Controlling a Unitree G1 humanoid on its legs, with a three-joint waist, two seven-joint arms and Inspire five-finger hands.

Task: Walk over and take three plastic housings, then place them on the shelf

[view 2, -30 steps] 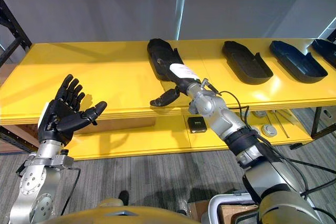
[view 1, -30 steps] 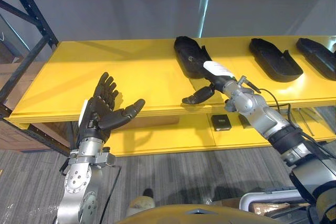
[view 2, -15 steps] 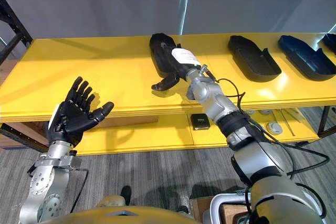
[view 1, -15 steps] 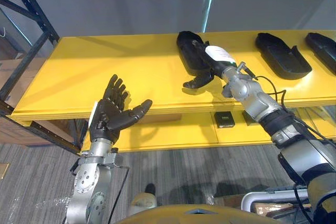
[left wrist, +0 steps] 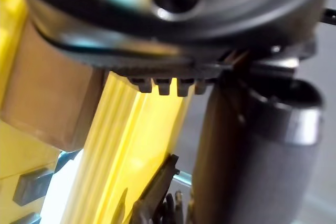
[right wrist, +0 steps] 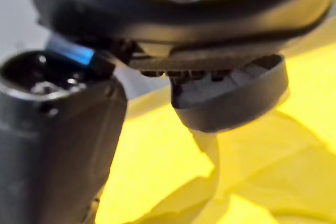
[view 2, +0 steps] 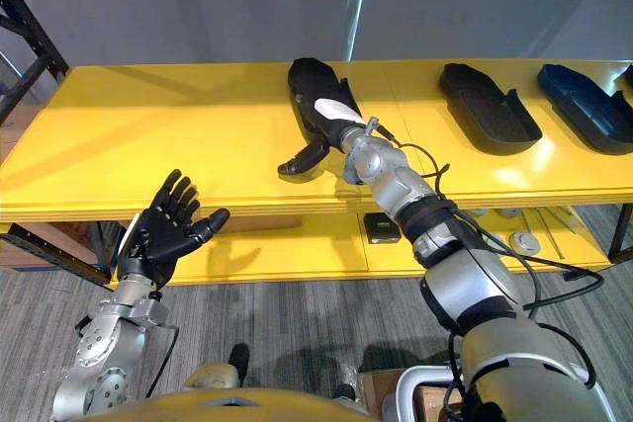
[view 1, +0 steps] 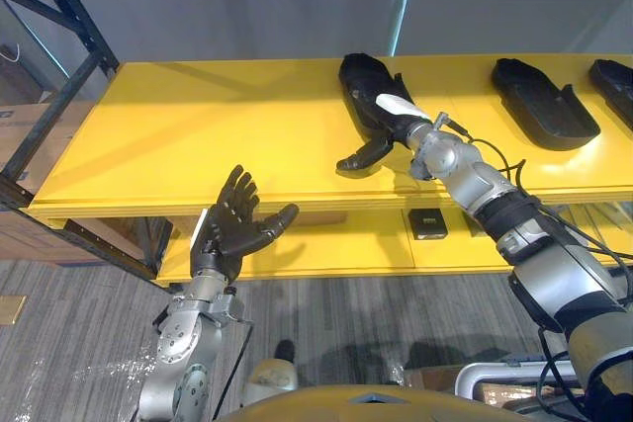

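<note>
Right hand (view 1: 391, 118) lay on the leftmost plastic housing (view 1: 360, 76), far middle of the yellow shelf (view 1: 198, 135), thumb splayed left; grip could not be told. Left hand (view 1: 229, 234) spread wide, palm up, empty, near the shelf's front edge. Three more housings (view 1: 542, 104) sat farther right.

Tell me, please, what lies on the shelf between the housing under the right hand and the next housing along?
Nothing: in the right eye view the yellow shelf is bare between the housing under the right hand and the next housing.
</note>
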